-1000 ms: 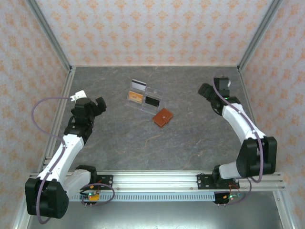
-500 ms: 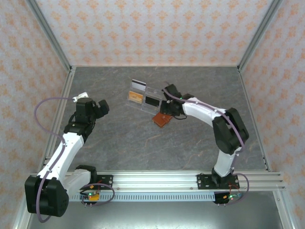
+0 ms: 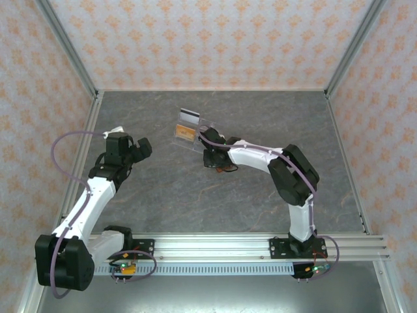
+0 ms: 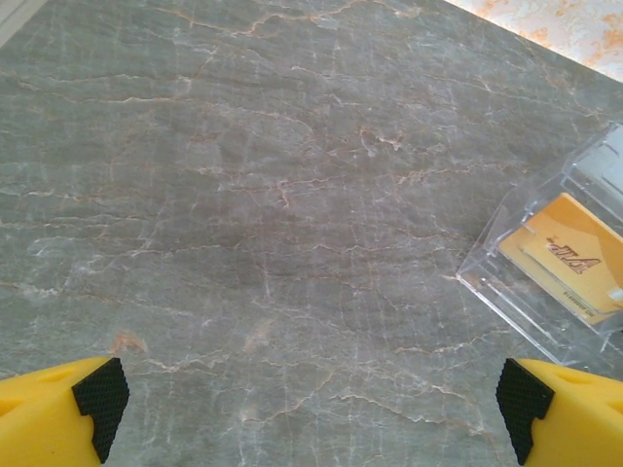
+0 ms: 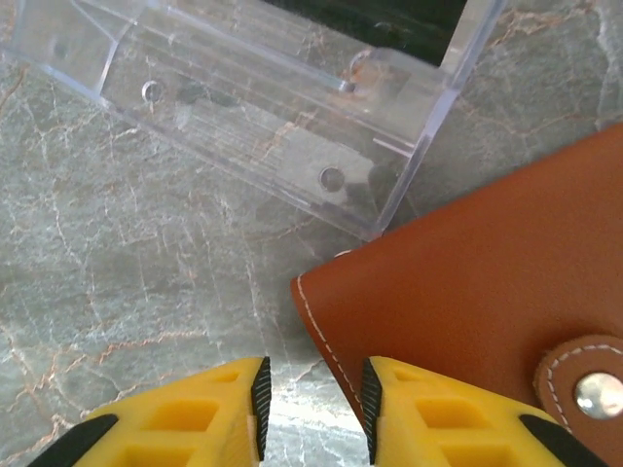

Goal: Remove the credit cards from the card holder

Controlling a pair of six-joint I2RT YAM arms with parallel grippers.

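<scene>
The card holder (image 5: 487, 282), a brown leather wallet with a snap button, lies shut on the table beside the clear tray. In the top view a sliver of the card holder (image 3: 226, 168) shows under my right arm. My right gripper (image 5: 314, 387) hovers low over its left stitched edge, jaws a narrow gap apart with bare table between them and the right finger over the leather. An orange credit card (image 4: 569, 248) lies in the tray, also seen from above (image 3: 184, 134). My left gripper (image 4: 310, 399) stands wide open and holds nothing, off to the left (image 3: 140, 149).
The clear acrylic tray (image 5: 243, 97) sits just behind the wallet, its corner nearly touching it. A dark card (image 5: 389, 15) lies in one compartment. A grey card with a dark stripe (image 3: 189, 116) leans at the tray's back. Aluminium frame posts and papered walls bound the table.
My right arm has swung from the far right across the table to the wallet, and its jaws have narrowed. The left arm has barely shifted.
</scene>
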